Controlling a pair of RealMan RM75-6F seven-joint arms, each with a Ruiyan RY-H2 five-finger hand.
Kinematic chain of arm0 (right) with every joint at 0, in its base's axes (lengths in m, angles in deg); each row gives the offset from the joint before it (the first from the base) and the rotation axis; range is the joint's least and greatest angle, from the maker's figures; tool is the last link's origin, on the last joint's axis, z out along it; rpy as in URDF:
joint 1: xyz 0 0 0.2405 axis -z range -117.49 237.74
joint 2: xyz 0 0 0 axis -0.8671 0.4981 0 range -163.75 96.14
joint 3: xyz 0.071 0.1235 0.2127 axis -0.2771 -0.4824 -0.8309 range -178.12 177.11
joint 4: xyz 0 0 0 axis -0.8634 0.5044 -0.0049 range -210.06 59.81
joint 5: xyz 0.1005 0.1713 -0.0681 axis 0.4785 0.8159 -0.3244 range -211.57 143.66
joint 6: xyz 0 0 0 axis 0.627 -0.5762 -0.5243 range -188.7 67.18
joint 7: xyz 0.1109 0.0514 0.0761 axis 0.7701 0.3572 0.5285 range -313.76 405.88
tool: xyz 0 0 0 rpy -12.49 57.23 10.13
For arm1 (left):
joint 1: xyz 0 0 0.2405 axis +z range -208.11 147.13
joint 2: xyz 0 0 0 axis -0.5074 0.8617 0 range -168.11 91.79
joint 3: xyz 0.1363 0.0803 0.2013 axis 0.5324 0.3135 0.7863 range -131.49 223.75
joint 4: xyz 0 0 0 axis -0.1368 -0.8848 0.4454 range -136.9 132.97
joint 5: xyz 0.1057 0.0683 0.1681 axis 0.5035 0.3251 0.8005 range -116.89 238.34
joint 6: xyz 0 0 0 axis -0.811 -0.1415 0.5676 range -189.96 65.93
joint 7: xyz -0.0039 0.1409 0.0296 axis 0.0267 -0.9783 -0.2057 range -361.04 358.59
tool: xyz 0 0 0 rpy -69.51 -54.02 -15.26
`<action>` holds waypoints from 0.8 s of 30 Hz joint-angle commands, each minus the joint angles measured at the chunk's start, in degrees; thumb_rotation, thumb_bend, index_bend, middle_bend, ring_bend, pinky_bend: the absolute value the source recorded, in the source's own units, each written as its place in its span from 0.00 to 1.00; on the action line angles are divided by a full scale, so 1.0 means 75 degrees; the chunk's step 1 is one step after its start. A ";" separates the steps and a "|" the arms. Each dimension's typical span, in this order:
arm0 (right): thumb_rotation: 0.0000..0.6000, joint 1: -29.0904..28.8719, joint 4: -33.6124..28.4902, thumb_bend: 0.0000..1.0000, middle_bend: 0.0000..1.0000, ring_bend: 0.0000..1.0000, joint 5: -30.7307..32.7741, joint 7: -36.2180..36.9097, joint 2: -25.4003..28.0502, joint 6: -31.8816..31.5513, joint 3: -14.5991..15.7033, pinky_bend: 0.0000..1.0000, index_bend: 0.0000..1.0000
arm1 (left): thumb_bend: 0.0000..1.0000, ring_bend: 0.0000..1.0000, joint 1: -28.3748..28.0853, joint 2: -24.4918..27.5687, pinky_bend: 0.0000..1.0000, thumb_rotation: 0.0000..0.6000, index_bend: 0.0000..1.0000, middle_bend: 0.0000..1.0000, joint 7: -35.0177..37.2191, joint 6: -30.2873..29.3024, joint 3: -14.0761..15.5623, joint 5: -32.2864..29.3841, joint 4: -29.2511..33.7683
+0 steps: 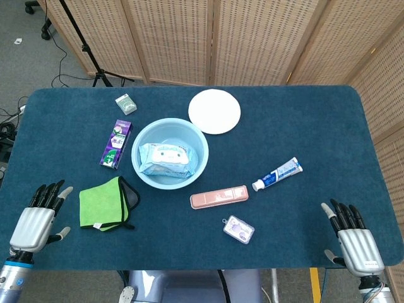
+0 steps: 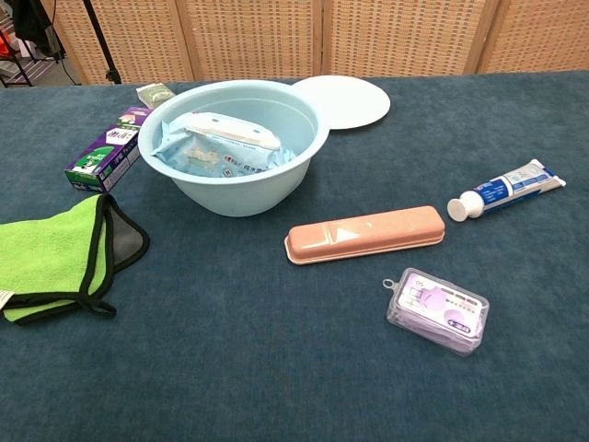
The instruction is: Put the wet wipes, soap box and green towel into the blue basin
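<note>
The light blue basin [image 1: 135, 158] [image 2: 239, 189] stands left of the table's middle. The wet wipes pack [image 1: 164, 159] [image 2: 225, 138] lies inside it. The folded green towel [image 1: 104, 203] [image 2: 51, 253] lies flat to the basin's front left. A purple carton [image 1: 116, 143] [image 2: 106, 157] lies just left of the basin, and a small pale green box [image 1: 125, 103] [image 2: 155, 92] sits behind it; which one is the soap box I cannot tell. My left hand [image 1: 38, 221] is open at the near left edge, beside the towel. My right hand [image 1: 353, 243] is open at the near right edge.
A white plate [image 1: 214, 111] sits behind the basin on the right. In front of the basin lie a pink oblong case [image 1: 219, 197], a small purple packet [image 1: 238, 229] and a toothpaste tube [image 1: 278, 173]. Wicker screens stand behind the table.
</note>
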 commanded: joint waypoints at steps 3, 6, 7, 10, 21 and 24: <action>1.00 -0.0058 -0.0553 0.16 0.00 0.00 0.0433 -0.1054 -0.0176 0.0475 0.0138 0.00 0.00 | 0.18 0.00 0.0031 0.0022 0.00 1.00 0.00 0.00 0.0107 0.0146 -0.0077 0.0025 -0.0048; 1.00 -0.0104 -0.0876 0.16 0.00 0.00 0.0579 -0.1680 -0.0381 0.0617 0.0152 0.00 0.00 | 0.18 0.00 0.0041 -0.0012 0.00 1.00 0.00 0.00 0.0128 0.0223 -0.0093 0.0126 -0.0113; 1.00 -0.0122 -0.0966 0.16 0.00 0.00 0.0617 -0.1834 -0.0449 0.0643 0.0141 0.00 0.00 | 0.18 0.00 0.0045 -0.0023 0.00 1.00 0.00 0.00 0.0140 0.0257 -0.0096 0.0137 -0.0123; 1.00 -0.0227 -0.1277 0.16 0.00 0.00 0.0796 -0.2351 -0.0697 0.0778 0.0070 0.00 0.00 | 0.18 0.00 0.0066 -0.0036 0.00 1.00 0.00 0.00 0.0198 0.0332 -0.0119 0.0174 -0.0127; 1.00 -0.0552 -0.2133 0.16 0.00 0.00 0.1498 -0.4124 -0.1473 0.0908 -0.0141 0.00 0.00 | 0.18 0.00 0.0172 0.0028 0.00 1.00 0.00 0.00 0.0486 0.0372 -0.0235 0.0354 -0.0139; 1.00 -0.0613 -0.2252 0.16 0.00 0.00 0.1582 -0.4397 -0.1625 0.0894 -0.0147 0.00 0.00 | 0.18 0.00 0.0193 0.0048 0.00 1.00 0.00 0.00 0.0524 0.0386 -0.0260 0.0379 -0.0130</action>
